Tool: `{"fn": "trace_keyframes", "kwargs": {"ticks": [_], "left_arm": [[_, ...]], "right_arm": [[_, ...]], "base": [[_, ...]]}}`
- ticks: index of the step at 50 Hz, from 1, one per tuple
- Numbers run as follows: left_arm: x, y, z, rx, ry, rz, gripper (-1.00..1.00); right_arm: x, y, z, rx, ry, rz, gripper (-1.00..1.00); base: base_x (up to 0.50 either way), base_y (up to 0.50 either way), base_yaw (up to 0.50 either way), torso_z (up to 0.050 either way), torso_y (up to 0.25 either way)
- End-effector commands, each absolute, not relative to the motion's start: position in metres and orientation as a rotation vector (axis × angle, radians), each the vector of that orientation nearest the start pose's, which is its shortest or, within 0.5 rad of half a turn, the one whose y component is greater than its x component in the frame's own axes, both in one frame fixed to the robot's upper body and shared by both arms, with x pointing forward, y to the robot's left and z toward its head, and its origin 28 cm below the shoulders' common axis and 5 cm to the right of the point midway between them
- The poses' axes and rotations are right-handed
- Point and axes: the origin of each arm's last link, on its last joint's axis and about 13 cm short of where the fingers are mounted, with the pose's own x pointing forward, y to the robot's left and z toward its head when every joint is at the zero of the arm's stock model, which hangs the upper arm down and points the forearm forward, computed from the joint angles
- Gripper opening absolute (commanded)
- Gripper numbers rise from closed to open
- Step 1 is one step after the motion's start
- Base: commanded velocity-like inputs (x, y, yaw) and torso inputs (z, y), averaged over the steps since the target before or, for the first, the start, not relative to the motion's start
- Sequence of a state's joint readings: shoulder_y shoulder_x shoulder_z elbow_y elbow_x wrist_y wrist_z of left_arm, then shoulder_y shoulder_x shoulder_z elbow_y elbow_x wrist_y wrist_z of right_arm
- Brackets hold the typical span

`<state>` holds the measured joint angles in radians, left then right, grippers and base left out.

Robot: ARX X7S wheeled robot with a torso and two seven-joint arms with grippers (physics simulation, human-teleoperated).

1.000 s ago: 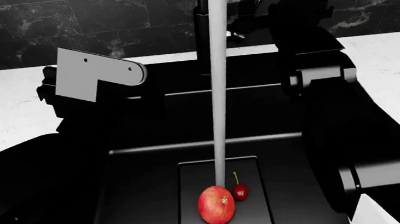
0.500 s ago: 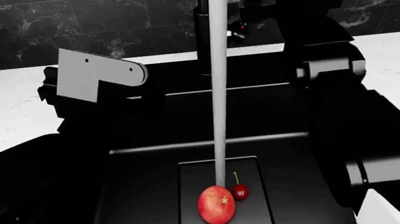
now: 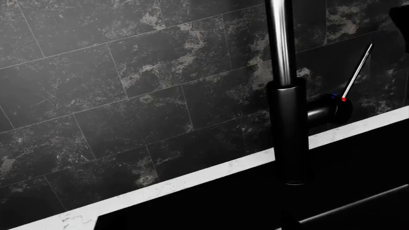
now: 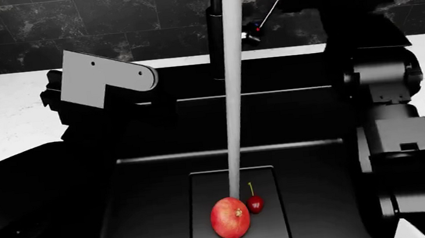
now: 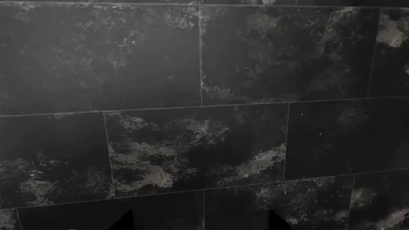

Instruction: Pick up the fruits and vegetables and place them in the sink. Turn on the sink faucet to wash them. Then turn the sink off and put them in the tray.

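Note:
A round red fruit (image 4: 230,217) and a small cherry (image 4: 255,204) lie touching on the raised drain panel of the black sink (image 4: 152,218). A grey stream of water (image 4: 232,105) falls from above onto the red fruit. The sink faucet post (image 4: 216,34) (image 3: 286,134) stands at the back, and its thin lever (image 4: 268,14) (image 3: 357,72) is tilted up beside it. My right gripper (image 5: 198,225) is high by the lever's tip and faces the wall tiles, open and empty. My left arm (image 4: 103,77) hovers over the sink's left side, its fingers hidden. The tray is out of view.
White marble counter (image 4: 1,116) runs on both sides of the sink and as a narrow strip (image 3: 191,179) behind it. A dark marbled tile wall (image 5: 191,96) rises just behind the faucet. My right forearm (image 4: 403,153) hangs over the sink's right edge.
My right arm has swung up and to the right, uncovering the lever, which now shows tilted up. Water runs throughout. Fruits and left arm have not moved.

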<state>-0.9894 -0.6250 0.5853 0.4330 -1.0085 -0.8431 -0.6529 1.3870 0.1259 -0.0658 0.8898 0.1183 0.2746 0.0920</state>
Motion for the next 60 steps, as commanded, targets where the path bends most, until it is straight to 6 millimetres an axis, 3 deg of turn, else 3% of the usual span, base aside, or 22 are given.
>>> {"fn": "trace_keyframes", "kwargs": {"ticks": [1,7,25,37,60], "left_arm": [[0.272,0.208,0.242,0.240,-0.085,-0.173,1.00],[0.271,0.208,0.242,0.239,-0.085,-0.173,1.00],[0.271,0.208,0.242,0.239,-0.085,-0.173,1.00],[0.271,0.209,0.242,0.239,-0.085,-0.171,1.00],[0.273,0.206,0.241,0.239,-0.083,-0.179,1.00]], "right_arm": [[0.406,-0.168,0.305,-0.025,-0.344,-0.289,1.00],[0.404,-0.169,0.307,-0.036,-0.322,-0.291,1.00],[0.423,-0.161,0.281,-0.060,-0.038,-0.138,1.00],[0.431,-0.165,0.281,-0.083,-0.017,-0.178,1.00],[0.437,-0.153,0.272,-0.157,-0.005,-0.211,1.00]], "base": [[0.00,0.00,0.00,0.000,0.000],[0.00,0.00,0.00,0.000,0.000],[0.00,0.00,0.00,0.000,0.000],[0.00,0.00,0.00,0.000,0.000],[0.00,0.00,0.00,0.000,0.000]]}}
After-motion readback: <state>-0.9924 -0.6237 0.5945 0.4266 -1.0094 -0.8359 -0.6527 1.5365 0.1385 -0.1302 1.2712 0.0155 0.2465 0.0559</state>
